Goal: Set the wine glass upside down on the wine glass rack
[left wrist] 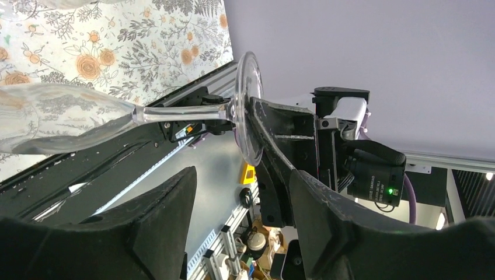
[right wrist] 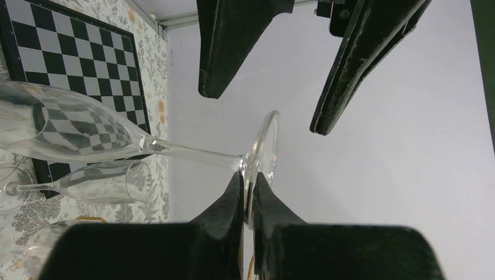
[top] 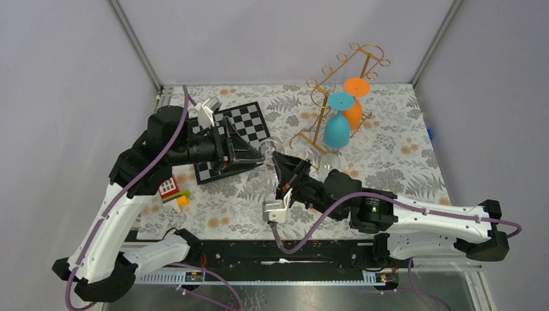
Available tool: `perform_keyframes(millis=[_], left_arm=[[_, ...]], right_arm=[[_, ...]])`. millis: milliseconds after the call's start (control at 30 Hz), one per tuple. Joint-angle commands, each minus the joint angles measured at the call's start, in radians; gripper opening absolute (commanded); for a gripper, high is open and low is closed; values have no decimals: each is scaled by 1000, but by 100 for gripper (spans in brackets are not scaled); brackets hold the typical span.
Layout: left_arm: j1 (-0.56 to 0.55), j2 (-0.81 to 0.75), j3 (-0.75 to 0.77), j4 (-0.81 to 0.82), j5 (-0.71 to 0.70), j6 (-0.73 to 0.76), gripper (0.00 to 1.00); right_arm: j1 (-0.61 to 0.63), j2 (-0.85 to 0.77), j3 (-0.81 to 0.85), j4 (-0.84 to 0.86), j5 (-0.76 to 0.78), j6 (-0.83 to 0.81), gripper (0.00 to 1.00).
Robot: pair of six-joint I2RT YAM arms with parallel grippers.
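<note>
A clear wine glass (top: 267,162) hangs upside down in the air between both grippers. My right gripper (right wrist: 248,179) is shut on the rim of its round foot (right wrist: 262,153); the stem and bowl (right wrist: 64,133) hang down below it. In the top view the right gripper (top: 283,170) stands just right of the glass. My left gripper (left wrist: 239,224) is open and empty, its fingers (right wrist: 233,46) spread just short of the foot (left wrist: 247,105), not touching. The gold wire rack (top: 324,103) stands at the back right, away from both grippers, with a teal glass (top: 337,126) and an orange glass (top: 353,107) hanging upside down.
A black-and-white chessboard (top: 249,123) lies under the left arm. A second clear glass (top: 331,161) stands upright on the floral cloth near the rack's foot; it also shows in the right wrist view (right wrist: 99,182). Small coloured blocks (top: 173,191) sit at the front left.
</note>
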Motion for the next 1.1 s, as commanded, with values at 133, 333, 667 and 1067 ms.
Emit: perform_keyframes(millis=[133, 333, 667, 1067], left_arm=[[5, 43, 11, 73, 22, 3, 54], [4, 68, 27, 74, 24, 15, 36], [4, 77, 18, 109, 51, 4, 22], [4, 62, 3, 125, 57, 5, 0]], right_arm=[[25, -2, 14, 82, 49, -60, 0], [29, 4, 20, 80, 49, -75, 0], [33, 7, 23, 70, 58, -77, 0], [33, 16, 22, 97, 61, -17, 28]])
